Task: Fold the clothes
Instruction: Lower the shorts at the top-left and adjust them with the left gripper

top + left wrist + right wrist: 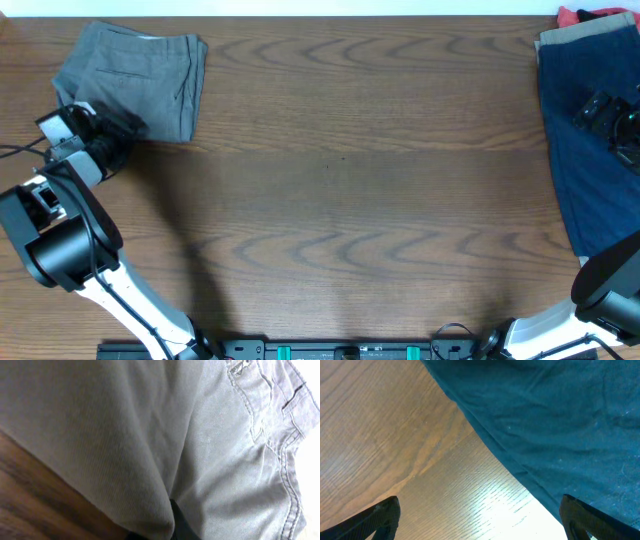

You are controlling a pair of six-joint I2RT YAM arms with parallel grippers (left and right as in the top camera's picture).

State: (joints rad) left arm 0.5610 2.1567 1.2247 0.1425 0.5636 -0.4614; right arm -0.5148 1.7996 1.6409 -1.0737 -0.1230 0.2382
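The brown tabletop (pixel 350 150) bears grey-olive shorts (pixel 135 75) far left. The left pincer (pixel 80 118) meets their edge, whether gripping I cannot tell. The right pincer (pixel 480 515) gapes wide over navy shorts (pixel 590 190).

The grey shorts (pixel 135 80) hide the tips of the left gripper (pixel 122 130) at the cloth's lower left corner, but its jaws stand closed. From the left wrist, the shorts (pixel 125 435) run past the top and bottom edges, and a dark shape (pixel 172 522) at the bottom is too cropped to identify. At far right, the navy shorts (pixel 590 170) run off frame, covering most of a tan garment (pixel 580 35) and a red garment (pixel 575 17). The right gripper (pixel 600 113) shows only the tips of its fingers (pixel 382 519) in its wrist view.
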